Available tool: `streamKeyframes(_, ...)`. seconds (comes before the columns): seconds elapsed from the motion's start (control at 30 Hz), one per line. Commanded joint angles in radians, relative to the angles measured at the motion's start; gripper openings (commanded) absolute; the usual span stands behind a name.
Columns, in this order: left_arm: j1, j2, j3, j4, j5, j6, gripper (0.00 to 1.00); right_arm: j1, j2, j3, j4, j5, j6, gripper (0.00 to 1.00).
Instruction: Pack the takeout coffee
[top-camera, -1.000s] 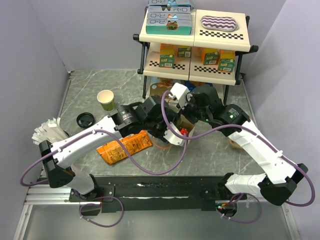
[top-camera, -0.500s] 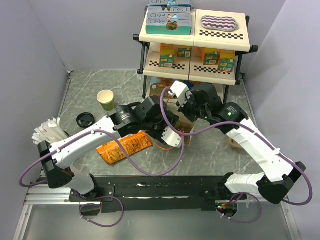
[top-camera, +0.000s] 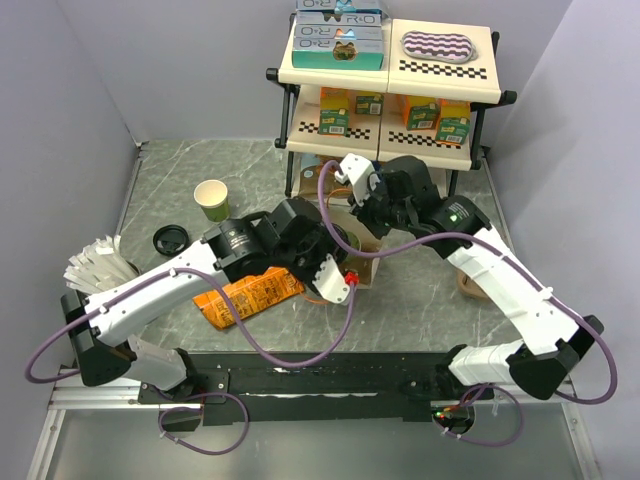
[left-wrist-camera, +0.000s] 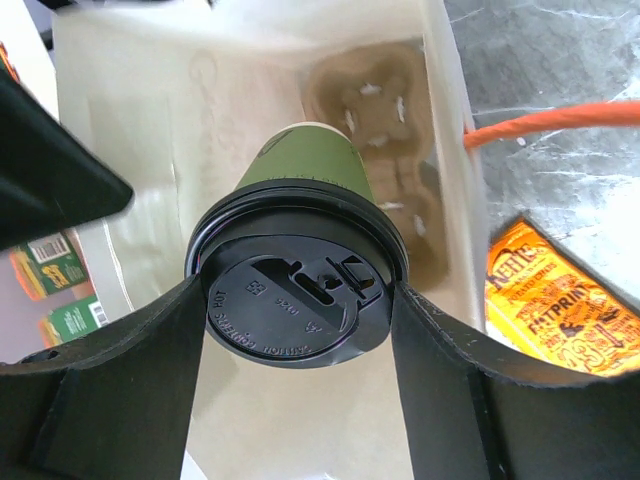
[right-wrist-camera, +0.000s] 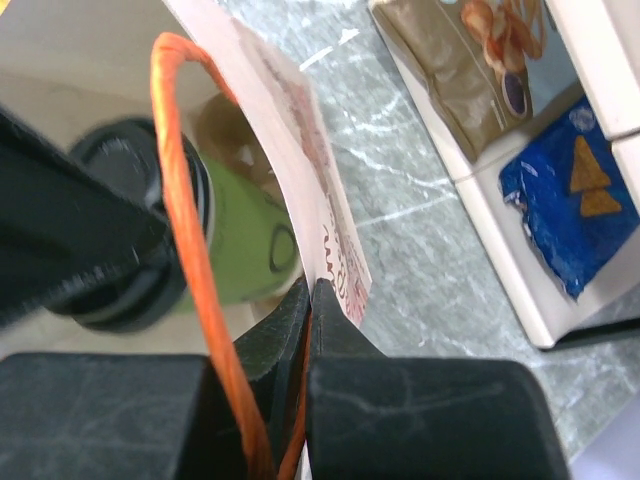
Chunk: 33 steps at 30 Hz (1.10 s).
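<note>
Being clamped by the left gripper (left-wrist-camera: 297, 300) is the coffee cup (left-wrist-camera: 300, 170), a small dark green paper cup with a black lid (left-wrist-camera: 290, 280). The two fingers (left-wrist-camera: 120, 400) are being pressed against opposite sides of the lid's rim. The cup is being held tilted inside the open mouth of the paper bag (left-wrist-camera: 140, 150), lid toward the wrist camera. A cardboard cup carrier (left-wrist-camera: 375, 120) is being shown on the bag's floor beyond the cup's base. Whether the base is touching the carrier cannot be told.

The bag's upper edge is being pinched by the right gripper (right-wrist-camera: 310, 298). Its fingertips (right-wrist-camera: 275, 335) are being pressed together on the paper, just beside an orange handle (right-wrist-camera: 185, 180). In that wrist view the green cup is being seen on the inner side of the pinched wall.

From above, both arms are being brought together over the bag in front of a shelf (top-camera: 390, 70). An orange snack packet (top-camera: 250, 293) is being left lying on the table (top-camera: 180, 170) just beside the bag, under the left arm. A lidless green cup (top-camera: 211, 198) and a loose lid (top-camera: 169, 239) are being left near each other, well apart from the bag.
</note>
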Motion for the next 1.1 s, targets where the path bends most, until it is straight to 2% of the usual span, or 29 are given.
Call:
streamKeyframes(0.0, 0.009, 0.038, 0.079, -0.025, 0.052, 0.027, 0.01, -0.003, 0.015, 0.085, 0.037, -0.032, 0.008, 0.0)
streamKeyframes(0.37, 0.016, 0.122, 0.142, -0.123, 0.018, 0.019, 0.01, 0.055, -0.022, 0.063, 0.063, 0.037, -0.055, 0.0)
streamKeyframes(0.7, 0.012, 0.143, 0.095, -0.091, -0.147, 0.031, 0.01, 0.117, -0.089, -0.018, 0.088, 0.157, -0.103, 0.0)
streamKeyframes(1.07, 0.009, 0.188, 0.05, -0.082, -0.27, 0.043, 0.01, 0.164, -0.056, -0.027, 0.097, 0.228, -0.074, 0.0)
